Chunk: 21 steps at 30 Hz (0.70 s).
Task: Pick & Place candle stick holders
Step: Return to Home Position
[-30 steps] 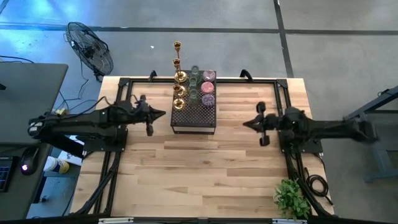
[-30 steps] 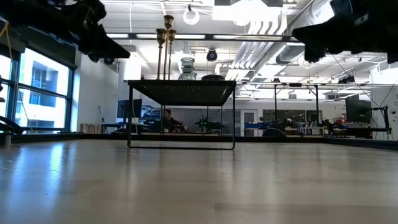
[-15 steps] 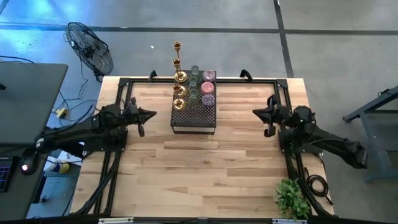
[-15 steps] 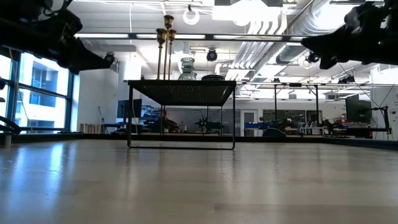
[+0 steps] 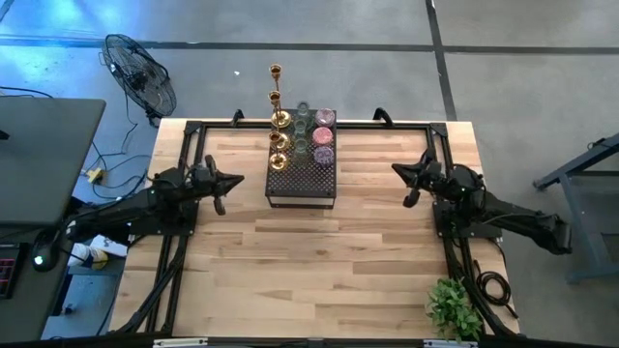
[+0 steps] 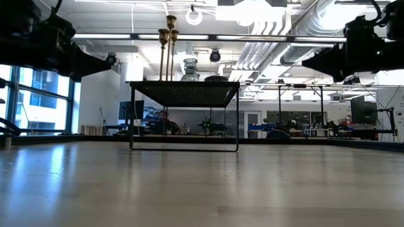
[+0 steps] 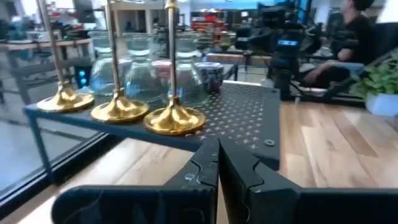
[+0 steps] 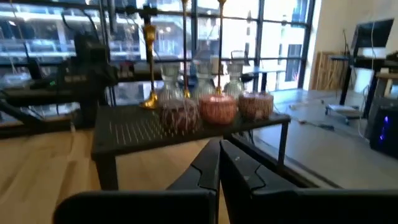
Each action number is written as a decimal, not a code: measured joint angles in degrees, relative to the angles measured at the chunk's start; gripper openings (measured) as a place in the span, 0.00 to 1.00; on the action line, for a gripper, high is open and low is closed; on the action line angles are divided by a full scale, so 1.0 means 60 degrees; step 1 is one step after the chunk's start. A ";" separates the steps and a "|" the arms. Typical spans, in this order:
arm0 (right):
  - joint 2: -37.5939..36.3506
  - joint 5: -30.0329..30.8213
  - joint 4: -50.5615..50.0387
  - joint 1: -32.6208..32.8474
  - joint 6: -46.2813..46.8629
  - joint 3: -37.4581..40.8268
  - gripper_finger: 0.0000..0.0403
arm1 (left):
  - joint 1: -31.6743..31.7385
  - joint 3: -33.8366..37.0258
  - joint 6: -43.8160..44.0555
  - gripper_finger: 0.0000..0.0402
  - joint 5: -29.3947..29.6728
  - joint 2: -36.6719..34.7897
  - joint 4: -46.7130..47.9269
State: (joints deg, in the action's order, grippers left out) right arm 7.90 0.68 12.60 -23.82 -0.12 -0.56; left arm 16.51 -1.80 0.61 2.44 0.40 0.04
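The left end effector (image 5: 232, 180) is clenched on nothing (its wrist view shows the tips pressed together). It hangs over the counter (image 5: 309, 261) just left of the dark perforated shelf (image 5: 302, 186), aimed at it and apart from it. The right end effector (image 5: 402, 173) is likewise clenched and empty, on the shelf's right and somewhat farther off. The shelf stands between the two, toward the counter's far edge.

All candle stick holders in view stand on the shelf's far half. The gold candlesticks (image 5: 279, 121) are upright in a row along its left edge, long axes vertical, with the glass cups (image 5: 315, 135) clustered just beside them on the right.

Judgement: the left arm is nearer the candlesticks and the right arm nearer the cups. Any withdrawal should run straight back, away from the shelf.
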 joint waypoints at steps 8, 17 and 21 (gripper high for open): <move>0.0000 0.1017 -0.1551 0.0238 0.0384 0.0004 0.00 | 0.0000 0.0168 0.0183 0.00 -0.0137 0.0033 -0.0379; 0.0004 0.0898 -0.1657 0.0238 0.0892 0.0005 0.00 | -0.0004 0.0175 0.0191 0.00 -0.0523 0.0032 -0.0109; 0.0004 0.0897 -0.1654 0.0238 0.0699 0.0007 0.00 | -0.0002 0.0178 0.0191 0.00 -0.0514 0.0037 -0.0108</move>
State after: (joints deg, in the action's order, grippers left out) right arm 7.92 6.06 2.68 -22.39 4.07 -0.51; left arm 16.50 -0.73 1.76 -0.64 0.62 -0.61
